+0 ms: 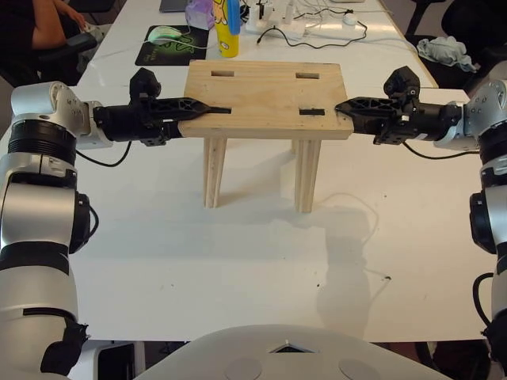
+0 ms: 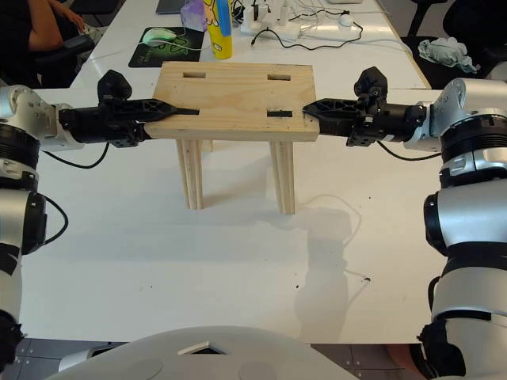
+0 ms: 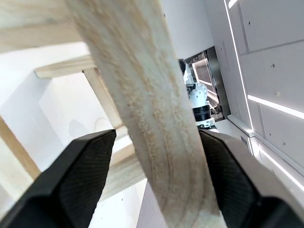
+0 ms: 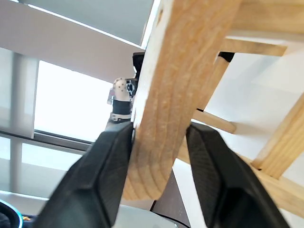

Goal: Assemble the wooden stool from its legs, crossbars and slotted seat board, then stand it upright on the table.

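Seen from the head, the stool (image 1: 265, 99) stands upright on the white table (image 1: 198, 269). The left gripper (image 1: 194, 108) is clamped on the left edge of the stool's seat board (image 1: 261, 87), the right gripper (image 1: 342, 109) on its right edge, and a yellow bottle (image 1: 227, 28) stands behind the stool. The left wrist view adds the underside: both fingers (image 3: 80, 185) press the board's faces, with crossbars (image 3: 61, 66) beyond. In the right wrist view the fingers (image 4: 104, 180) pinch the board likewise.

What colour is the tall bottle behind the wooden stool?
Tall bottle: yellow with blue, best in left eye view.
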